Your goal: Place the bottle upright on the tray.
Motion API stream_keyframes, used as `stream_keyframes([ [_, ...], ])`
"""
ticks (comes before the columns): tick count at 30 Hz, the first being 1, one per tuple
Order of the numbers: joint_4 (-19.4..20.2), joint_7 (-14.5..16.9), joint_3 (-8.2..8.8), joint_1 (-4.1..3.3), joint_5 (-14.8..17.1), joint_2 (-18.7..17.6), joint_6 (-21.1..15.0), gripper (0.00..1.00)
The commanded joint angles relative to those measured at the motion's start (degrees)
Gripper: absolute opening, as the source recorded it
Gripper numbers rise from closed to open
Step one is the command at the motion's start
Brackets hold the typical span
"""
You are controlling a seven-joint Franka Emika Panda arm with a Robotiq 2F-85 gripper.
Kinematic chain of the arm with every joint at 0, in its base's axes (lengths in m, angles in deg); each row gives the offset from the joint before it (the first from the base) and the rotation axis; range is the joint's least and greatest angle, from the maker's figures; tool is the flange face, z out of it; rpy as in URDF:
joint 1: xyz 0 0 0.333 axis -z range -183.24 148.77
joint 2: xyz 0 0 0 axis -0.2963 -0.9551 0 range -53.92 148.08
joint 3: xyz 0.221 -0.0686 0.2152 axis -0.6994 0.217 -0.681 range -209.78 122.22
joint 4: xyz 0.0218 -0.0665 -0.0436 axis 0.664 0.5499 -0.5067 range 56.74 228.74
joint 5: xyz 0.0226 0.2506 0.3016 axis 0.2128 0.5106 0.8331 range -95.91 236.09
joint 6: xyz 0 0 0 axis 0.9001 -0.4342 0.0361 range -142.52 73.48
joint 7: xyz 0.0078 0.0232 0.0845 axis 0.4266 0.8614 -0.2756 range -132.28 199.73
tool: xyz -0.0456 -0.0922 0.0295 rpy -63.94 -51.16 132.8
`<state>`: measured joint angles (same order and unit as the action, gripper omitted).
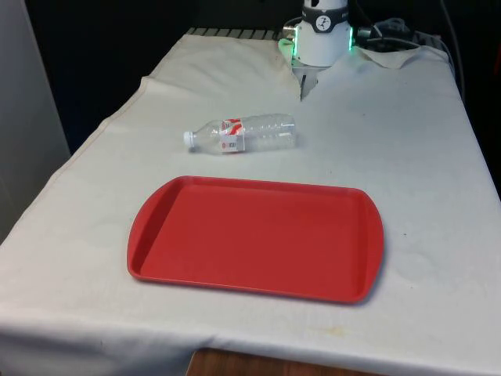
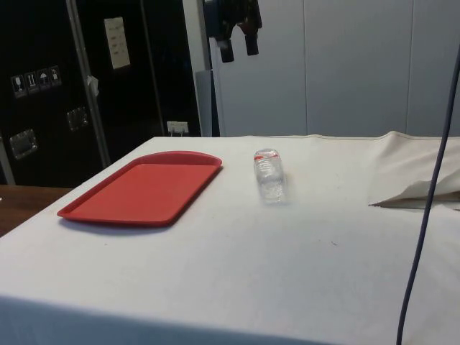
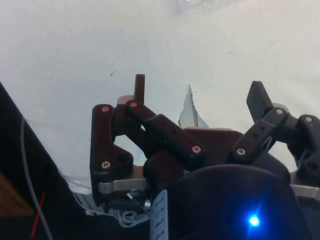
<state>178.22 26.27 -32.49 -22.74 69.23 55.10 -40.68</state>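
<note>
The plastic water bottle point(image 1: 244, 134) is clear, with a white cap point(image 1: 189, 139) and a red-and-white label point(image 1: 231, 135). The tray point(image 1: 156, 215) is plain red, without pattern. The cloth point(image 1: 423, 141) on the table is white and unpatterned. The gripper point(image 3: 200, 97) has black fingers point(image 3: 258, 99).

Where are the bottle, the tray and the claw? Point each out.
bottle point(image 1: 249, 133): front view, on its clear ribbed body beside the label; it lies on its side.
tray point(image 1: 250, 235): front view, on its bare red floor.
claw point(image 2: 239, 44): side view, midway between its two open fingertips, high above the table.
</note>
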Motion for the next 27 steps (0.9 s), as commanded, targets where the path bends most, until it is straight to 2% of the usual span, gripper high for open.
stream_keyframes([
  [1,0.3,-0.5,0.00,0.11,-0.3,0.1,-0.6,1.00],
  [12,0.1,-0.1,-0.11,0.00,0.0,0.1,0.0,1.00],
  [19,1.5,-1.4,-0.40,0.06,-1.2,0.6,-3.3,1.00],
  [20,1.0,-0.8,-0.29,0.00,-0.6,0.2,-2.2,1.00],
  [23,2.6,-1.9,-0.40,0.06,-1.7,0.8,-5.3,1.00],
  [27,3.8,-2.5,-0.40,0.06,-2.2,0.9,-7.2,1.00],
])
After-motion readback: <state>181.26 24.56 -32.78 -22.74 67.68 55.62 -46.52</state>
